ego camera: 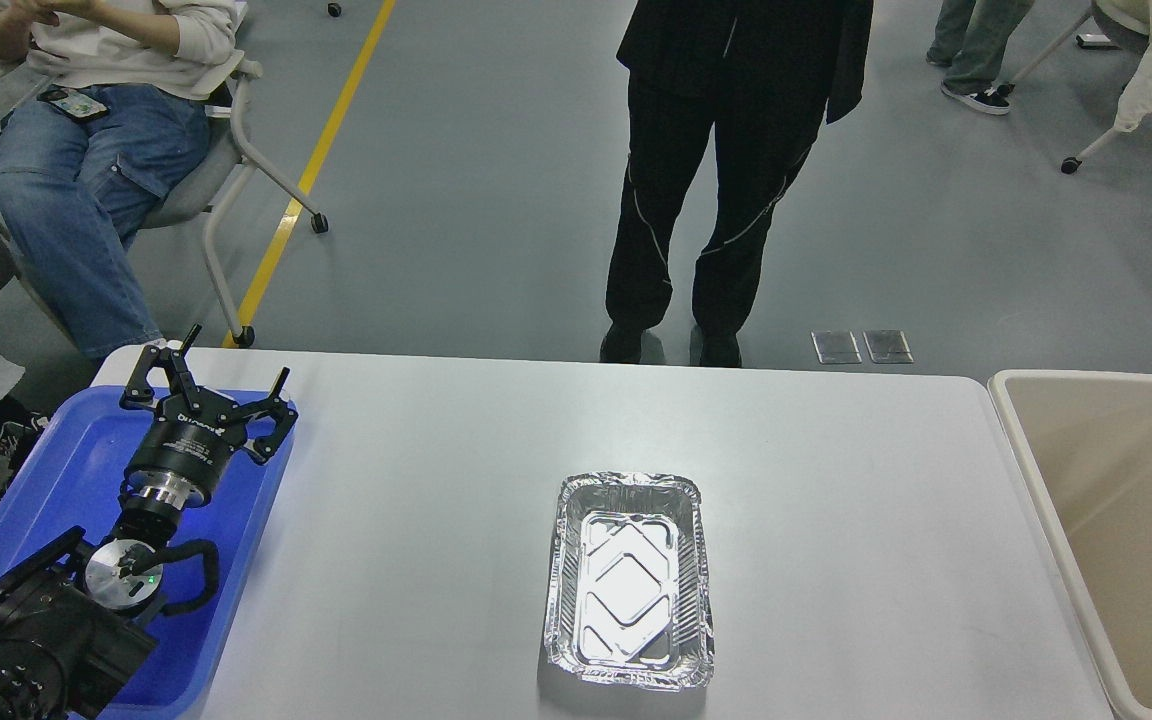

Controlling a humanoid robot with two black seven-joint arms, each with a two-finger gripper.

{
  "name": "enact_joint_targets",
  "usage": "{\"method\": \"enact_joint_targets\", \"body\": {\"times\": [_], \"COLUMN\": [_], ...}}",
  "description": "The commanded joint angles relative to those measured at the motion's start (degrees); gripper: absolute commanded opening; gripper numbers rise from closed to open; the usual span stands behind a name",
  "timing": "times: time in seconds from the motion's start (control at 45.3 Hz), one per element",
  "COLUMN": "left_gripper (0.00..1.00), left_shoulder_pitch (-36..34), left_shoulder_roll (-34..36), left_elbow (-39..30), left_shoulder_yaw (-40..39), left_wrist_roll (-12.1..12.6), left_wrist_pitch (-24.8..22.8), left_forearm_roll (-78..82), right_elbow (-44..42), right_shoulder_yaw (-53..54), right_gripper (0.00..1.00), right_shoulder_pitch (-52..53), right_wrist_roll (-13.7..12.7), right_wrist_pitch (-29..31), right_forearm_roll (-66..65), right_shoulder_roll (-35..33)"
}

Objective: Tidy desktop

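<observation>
The desktop (836,480) is a wide white-grey tabletop with rounded corners. An empty silver foil container (630,580) lies on it, right of centre and near the front edge. My left gripper (231,375) is open and empty, hovering over the far end of the blue plastic tray (86,470) at the left edge of the desktop, well to the left of the foil container. My right gripper is out of view.
A beige bin (1116,520) stands at the right end of the desktop. A person in black stands just behind the far edge (706,200). A seated person in jeans (86,170) is at the far left.
</observation>
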Motion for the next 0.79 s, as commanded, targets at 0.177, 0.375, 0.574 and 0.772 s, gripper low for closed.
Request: {"method": "enact_joint_targets", "body": {"times": [0.177,0.375,0.574,0.772], "left_gripper": [1.00,1.00,1.00,1.00], "left_shoulder_pitch": [0.0,0.1,0.1,0.1], "left_shoulder_roll": [0.0,0.0,0.0,0.0], "left_elbow": [0.1,0.0,0.1,0.1], "left_shoulder_yaw": [0.0,0.0,0.0,0.0], "left_wrist_roll": [0.0,0.0,-0.1,-0.1], "left_wrist_pitch": [0.0,0.0,0.0,0.0], "left_forearm_roll": [-0.1,-0.1,-0.2,-0.2], "right_elbow": [-1.0,-1.0,-1.0,-0.7], "right_shoulder_yaw": [0.1,1.5,8.6,13.0], "right_gripper": [1.00,1.00,1.00,1.00], "right_shoulder_pitch": [0.5,1.2,2.3,4.2], "right_wrist_roll": [0.0,0.2,0.2,0.2], "right_wrist_pitch": [-2.4,-2.2,0.4,2.9], "right_forearm_roll": [0.0,0.0,1.5,3.9], "right_shoulder_roll": [-0.5,-0.3,-1.3,-2.2]}}
